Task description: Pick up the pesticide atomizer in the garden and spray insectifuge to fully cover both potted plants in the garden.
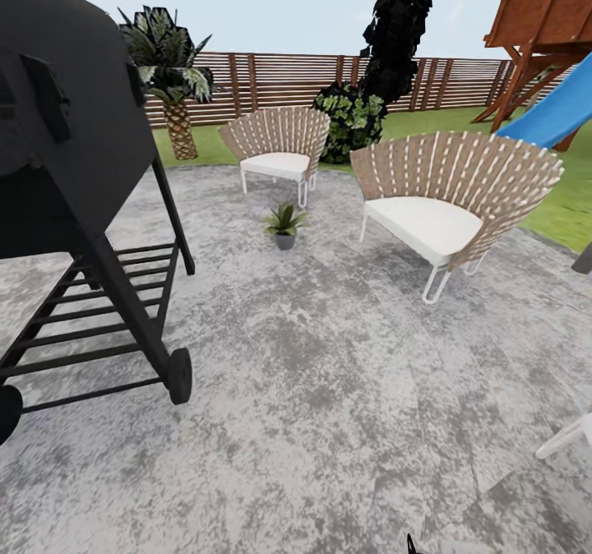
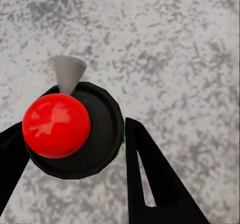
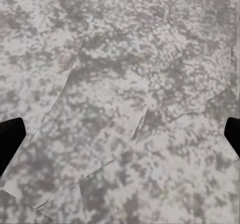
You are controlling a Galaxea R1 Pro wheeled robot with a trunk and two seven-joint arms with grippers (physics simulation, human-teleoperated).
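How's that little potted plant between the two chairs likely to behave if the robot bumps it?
The potted plant would probably tip easily: its leaves spread wider than its tiny grey pot. It looks light and stands free on the patio, so a nudge may also slide it.

head view looks forward-down over grey speckled patio [image 1: 312,390]; both wrist views face same patio [image 2: 175,44] [image 3: 120,84], close.

Patio furniture around a black grill [image 1: 74,151]

Two woven chairs [image 1: 279,147] [image 1: 452,200] stand beyond it; slide [image 1: 551,114] farther right.
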